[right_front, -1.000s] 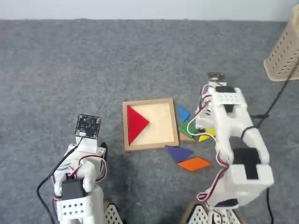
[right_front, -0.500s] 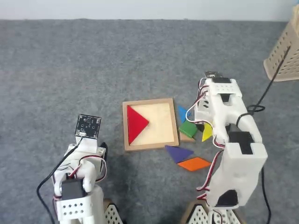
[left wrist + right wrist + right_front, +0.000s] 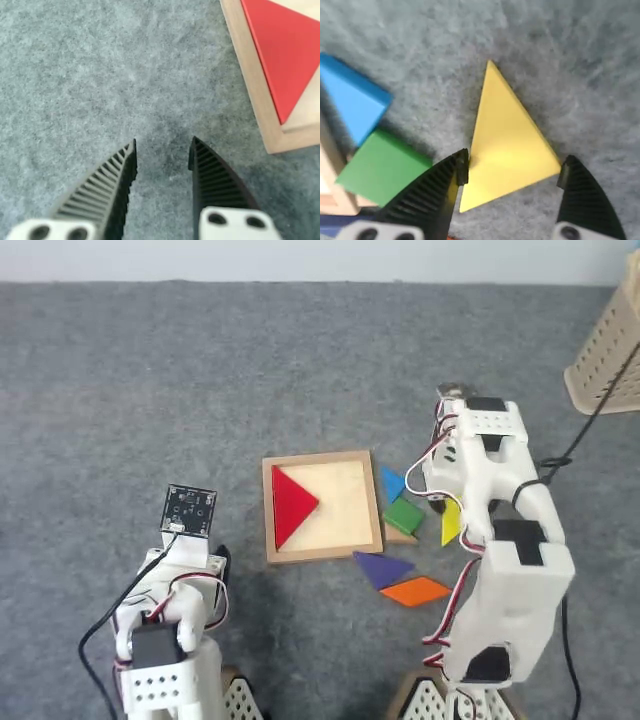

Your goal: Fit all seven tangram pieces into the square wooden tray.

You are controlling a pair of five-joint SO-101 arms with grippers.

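One piece, the red triangle (image 3: 290, 502), sits in the tray (image 3: 322, 457) mid-frame; the rest lie to its right, the right claw (image 3: 515, 165) wide astride the yellow triangle (image 3: 507, 145), the left claw (image 3: 164, 145) open, empty.

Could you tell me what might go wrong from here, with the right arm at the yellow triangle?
1. The right pincer straddles the yellow triangle across slanted edges, one finger near a corner; closing may twist it or squeeze it out.
2. The green square and blue triangle lie close by; a skidding piece could knock them.
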